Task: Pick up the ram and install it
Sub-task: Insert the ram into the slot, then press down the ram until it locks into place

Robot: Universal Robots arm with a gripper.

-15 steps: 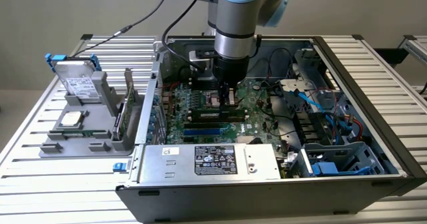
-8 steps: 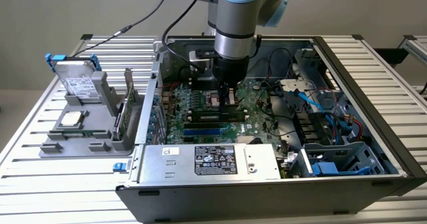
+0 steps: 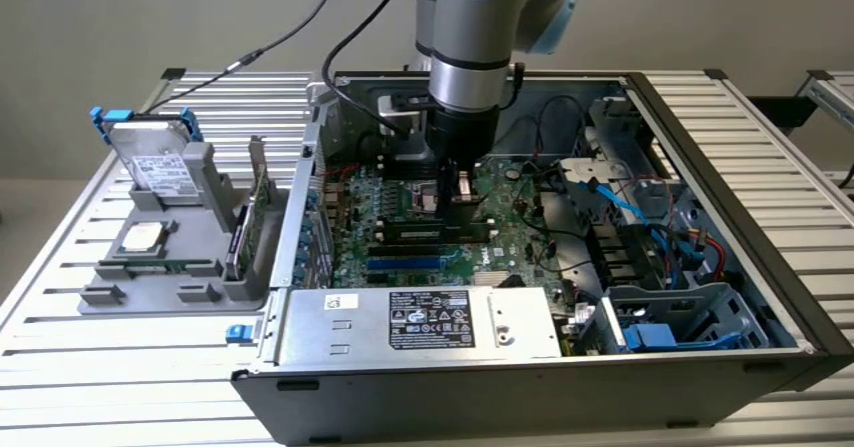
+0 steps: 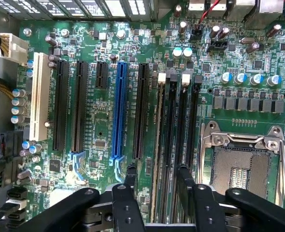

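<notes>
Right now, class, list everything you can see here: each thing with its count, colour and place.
open computer case: one, black, on slatted metal table.
green motherboard: one, green, inside the case.
thin green ram stick: one, green, in a black motherboard slot.
silver power supply: one, silver, case's near edge.
silver hard drive: one, silver, upright in grey holder, exterior view's left.
green expansion card: one, green, same holder, beside the case.
robot arm: one, grey and blue, reaching into the case.
gripper: one, black, open, straddling the ram stick.
</notes>
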